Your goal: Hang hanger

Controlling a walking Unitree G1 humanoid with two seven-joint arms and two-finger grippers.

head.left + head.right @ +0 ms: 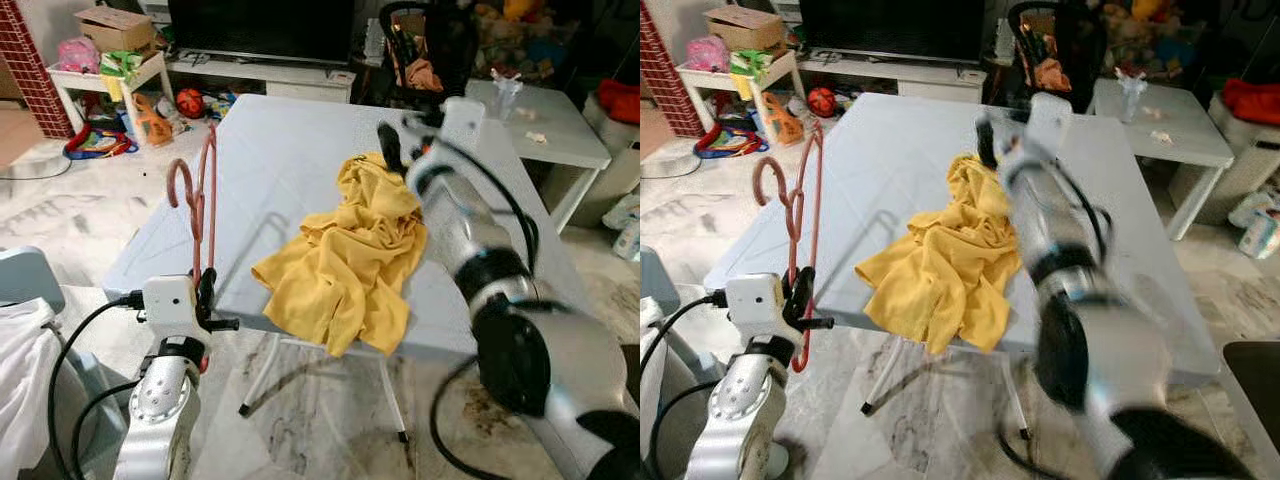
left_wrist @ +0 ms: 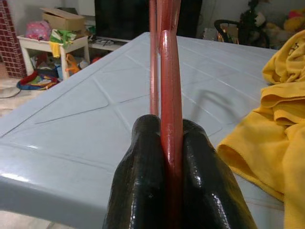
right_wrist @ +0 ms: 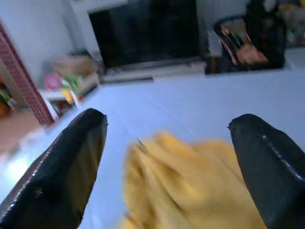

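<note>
Hanger (image 1: 198, 205), red, stands upright at the near left edge of the table (image 1: 290, 150), its lower bar pinched between the left gripper's (image 2: 170, 143) closed fingers. Beyond it, the right gripper (image 3: 167, 157), fingers spread wide, hovers over the crumpled yellow shirt (image 1: 345, 260). Risk: the thin bar may twist in its narrow pinch. Open tabletop lies beyond; clutter rings the far floor.

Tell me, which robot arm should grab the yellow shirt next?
Probably the right. Its gripper hangs open right over the yellow shirt on the table. The left gripper is busy, shut on the red hanger at the table's near edge.
</note>
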